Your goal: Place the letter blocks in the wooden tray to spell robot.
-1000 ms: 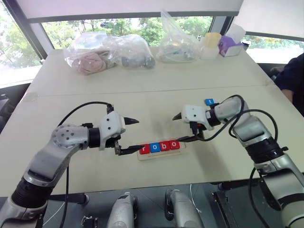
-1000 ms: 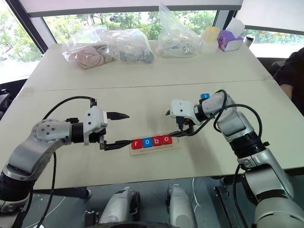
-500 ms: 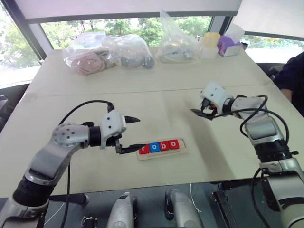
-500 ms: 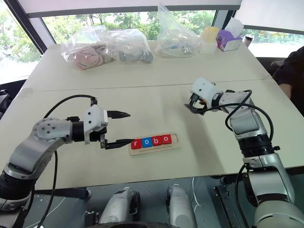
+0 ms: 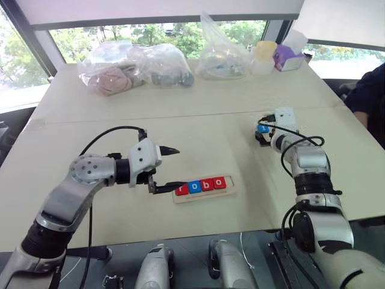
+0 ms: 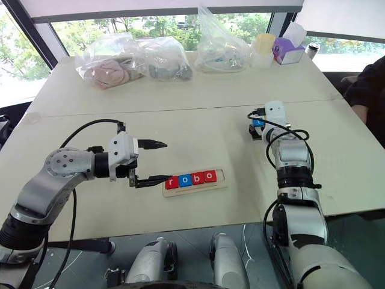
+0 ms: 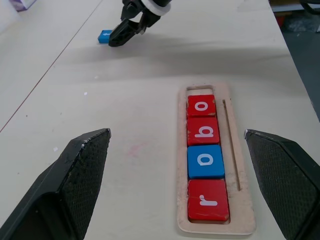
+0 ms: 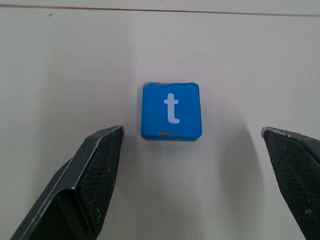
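Since the earlier frame my right gripper (image 8: 192, 185) has swung away from the wooden tray (image 7: 216, 226) out to the blue t block (image 8: 171, 111), and now sits over it with jaws spread wide, the block lying flat on the table (image 5: 198, 126) between and just ahead of the fingers, untouched. My left gripper (image 7: 187, 182) hangs released at the r end of the tray. Four tiles read r, o, b, o; the last slot is bare. The tray's long axis runs straight away from the left gripper. My worry: closing off-centre could skid or twist the block, so the t lands crooked.
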You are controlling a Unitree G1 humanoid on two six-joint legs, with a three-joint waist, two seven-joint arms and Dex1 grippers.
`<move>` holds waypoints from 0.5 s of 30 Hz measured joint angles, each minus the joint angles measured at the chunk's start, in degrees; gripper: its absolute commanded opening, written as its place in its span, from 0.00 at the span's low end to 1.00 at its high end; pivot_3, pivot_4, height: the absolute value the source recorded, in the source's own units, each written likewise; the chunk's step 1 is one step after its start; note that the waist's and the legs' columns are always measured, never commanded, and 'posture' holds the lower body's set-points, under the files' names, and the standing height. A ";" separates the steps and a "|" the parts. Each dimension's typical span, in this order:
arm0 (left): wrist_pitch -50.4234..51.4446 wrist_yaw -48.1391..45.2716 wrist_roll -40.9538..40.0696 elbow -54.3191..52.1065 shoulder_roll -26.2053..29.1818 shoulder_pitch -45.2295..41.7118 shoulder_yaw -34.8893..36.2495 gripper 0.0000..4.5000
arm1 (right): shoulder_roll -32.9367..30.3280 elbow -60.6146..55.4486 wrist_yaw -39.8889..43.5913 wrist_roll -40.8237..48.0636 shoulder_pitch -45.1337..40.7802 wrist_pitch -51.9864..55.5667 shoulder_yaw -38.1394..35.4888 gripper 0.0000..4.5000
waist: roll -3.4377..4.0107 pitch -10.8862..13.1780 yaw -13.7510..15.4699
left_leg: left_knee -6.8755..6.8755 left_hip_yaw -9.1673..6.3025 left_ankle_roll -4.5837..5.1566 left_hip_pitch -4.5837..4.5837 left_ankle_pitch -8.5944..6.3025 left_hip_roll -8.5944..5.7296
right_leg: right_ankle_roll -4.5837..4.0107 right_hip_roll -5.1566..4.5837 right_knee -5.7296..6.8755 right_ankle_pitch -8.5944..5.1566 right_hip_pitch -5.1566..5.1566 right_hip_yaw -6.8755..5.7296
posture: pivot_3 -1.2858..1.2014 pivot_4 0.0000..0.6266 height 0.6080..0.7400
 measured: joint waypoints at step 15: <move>0.12 1.22 0.00 -1.61 0.06 1.72 -0.08 1.00 | 1.99 9.29 -2.39 3.52 -4.83 -4.52 -0.76 0.26 | 0.02 -0.02 -0.02 | -0.01 -0.03 0.00 0.06 0.00 0.00 | 0.01 0.02 0.01 0.00 0.07 0.04 | 0.52 0.24 1.00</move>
